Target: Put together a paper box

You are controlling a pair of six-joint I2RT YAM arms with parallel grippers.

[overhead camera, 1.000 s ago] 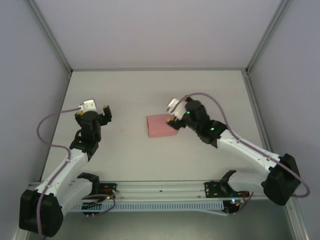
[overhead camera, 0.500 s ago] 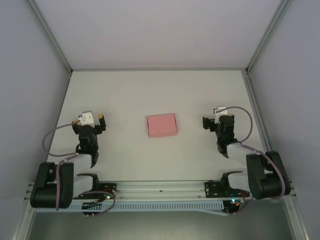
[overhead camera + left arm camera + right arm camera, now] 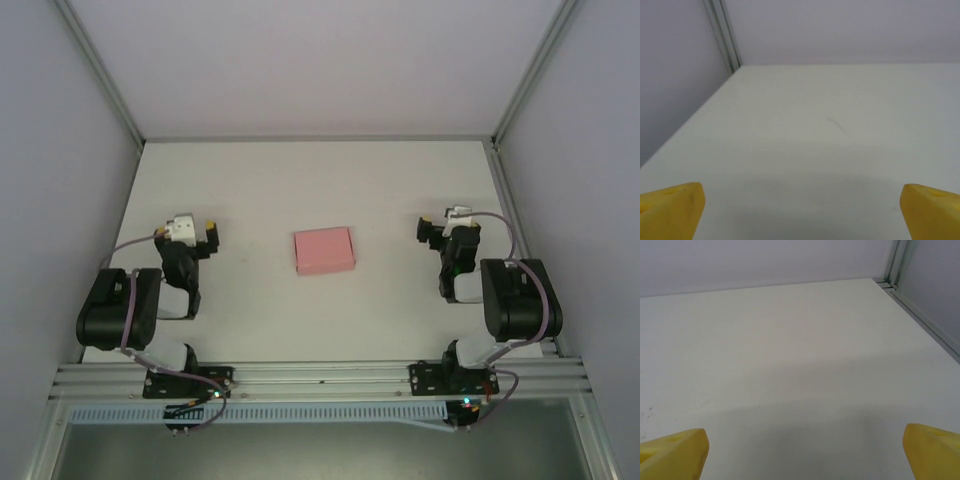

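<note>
Both arms have folded back toward their bases since a second ago, when the right tool was at the box; the box has not shifted.

Now the pink box lies flat and closed near the middle of the worktop, slightly skewed to its edges, touched by nothing and with bare surface on all four sides. The left tool sits near the left edge and the right tool near the right edge, each well apart from the box. Both tools are spread wide with nothing between: the left wrist view has yellow fingertips at its lower corners, and the right wrist view has the same. Ahead of each, open worktop runs to the back wall and a corner post.
</note>
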